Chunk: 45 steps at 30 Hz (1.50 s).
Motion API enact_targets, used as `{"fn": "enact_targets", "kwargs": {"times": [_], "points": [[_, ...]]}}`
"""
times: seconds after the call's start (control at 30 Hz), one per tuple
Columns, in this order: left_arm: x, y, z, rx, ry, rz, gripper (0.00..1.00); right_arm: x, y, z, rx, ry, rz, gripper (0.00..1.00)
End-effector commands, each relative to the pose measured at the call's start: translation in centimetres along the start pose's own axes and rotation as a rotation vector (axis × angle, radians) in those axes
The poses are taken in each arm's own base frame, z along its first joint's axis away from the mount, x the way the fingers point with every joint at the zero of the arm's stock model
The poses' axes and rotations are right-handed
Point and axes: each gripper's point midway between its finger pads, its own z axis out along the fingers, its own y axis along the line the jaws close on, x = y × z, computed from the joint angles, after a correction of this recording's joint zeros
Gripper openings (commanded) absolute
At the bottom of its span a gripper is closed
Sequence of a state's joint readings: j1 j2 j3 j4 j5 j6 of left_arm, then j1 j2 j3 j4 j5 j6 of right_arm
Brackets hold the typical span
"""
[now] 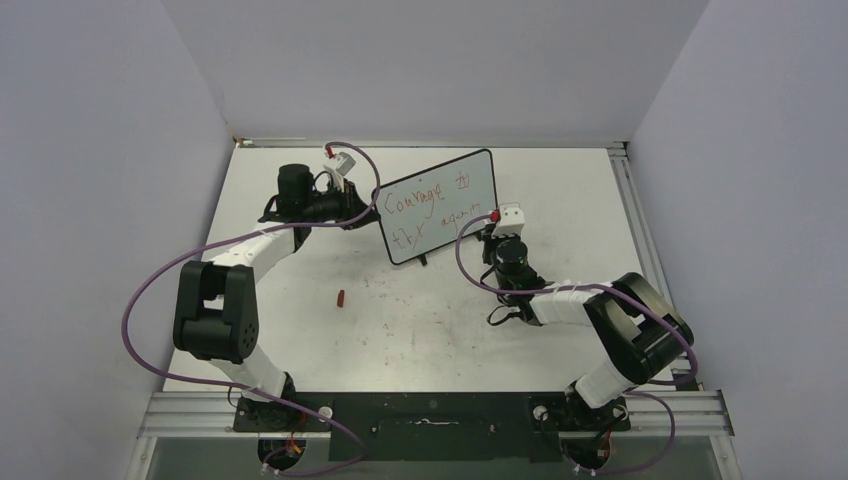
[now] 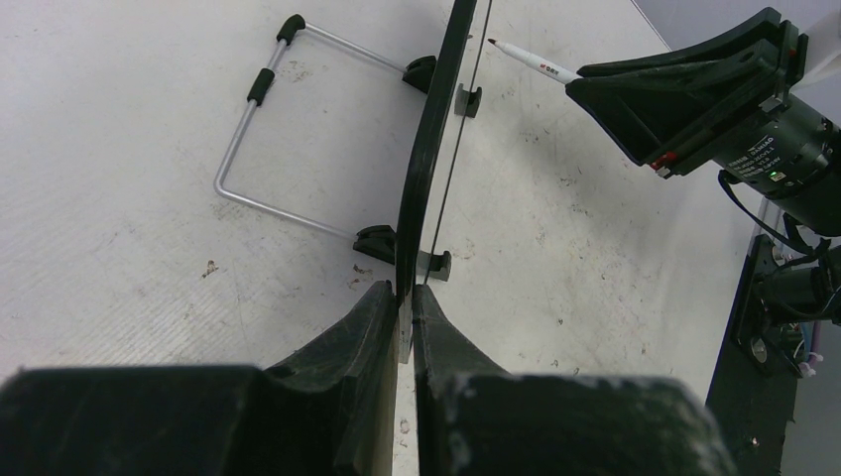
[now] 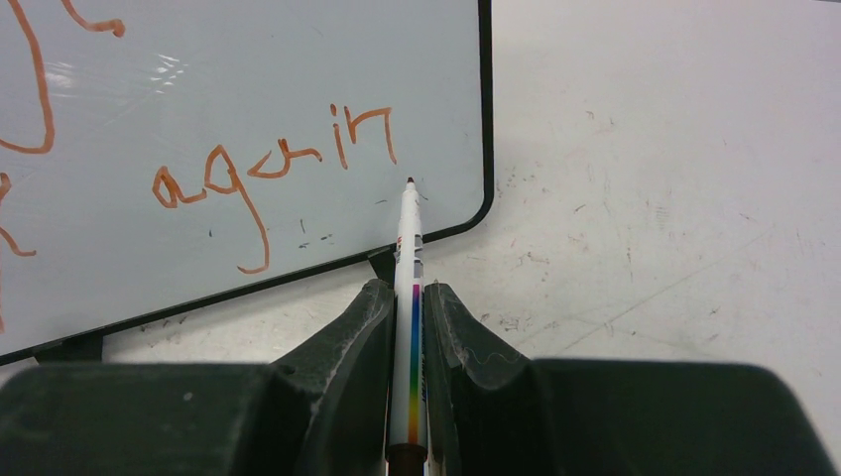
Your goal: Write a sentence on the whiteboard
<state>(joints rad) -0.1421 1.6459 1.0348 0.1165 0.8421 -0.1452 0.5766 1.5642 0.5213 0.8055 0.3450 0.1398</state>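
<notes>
The whiteboard [image 1: 478, 195] stands upright at the middle back of the table, tilted a little. On it is the sentence [image 1: 420, 197] in red, two lines ending in "again" [image 3: 278, 164]. My left gripper [image 1: 374, 216] is shut on the board's left edge; in the left wrist view the board [image 2: 426, 149] runs edge-on out of the jaws [image 2: 407, 297]. My right gripper [image 3: 409, 293] is shut on a white marker [image 3: 409, 248] with a rainbow stripe. Its tip sits just below the last letter, near the board's lower right corner [image 3: 476, 213]; whether it touches I cannot tell.
A small red cap [image 1: 341, 297] lies on the table in front of the board, left of centre. Behind the board its wire stand [image 2: 268, 129] rests on the table. Grey walls close in the back and both sides.
</notes>
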Motion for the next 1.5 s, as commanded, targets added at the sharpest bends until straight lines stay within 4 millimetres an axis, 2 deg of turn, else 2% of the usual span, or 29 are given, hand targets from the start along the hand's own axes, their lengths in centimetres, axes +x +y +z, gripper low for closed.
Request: {"fn": "enact_targets", "kwargs": {"times": [0.0,0.43,0.9,1.07,1.3,1.47], "points": [[-2.8,-1.4,-0.6,0.03,-0.053,0.062,0.0,-2.6,-0.6,-0.3,0.028,-0.079,0.045,0.05],[-2.7,-1.2,-0.5,0.027,-0.049,0.059,0.0,-3.5,-0.3,0.9,0.017,-0.106,0.035,0.05],[-2.6,-1.1,-0.5,0.025,-0.045,0.057,0.0,-2.8,0.2,2.2,-0.009,-0.097,0.034,0.05],[-2.6,-1.1,-0.5,0.024,-0.044,0.055,0.0,-3.6,-0.7,0.9,0.016,-0.118,0.044,0.05],[-2.5,-1.0,-0.5,0.021,-0.042,0.046,0.0,-6.3,-3.3,-2.3,0.108,-0.16,0.08,0.05],[-2.4,-1.1,-0.5,0.019,-0.042,0.041,0.16,-8.1,-4.9,-5.0,0.145,-0.192,0.112,0.05]]}}
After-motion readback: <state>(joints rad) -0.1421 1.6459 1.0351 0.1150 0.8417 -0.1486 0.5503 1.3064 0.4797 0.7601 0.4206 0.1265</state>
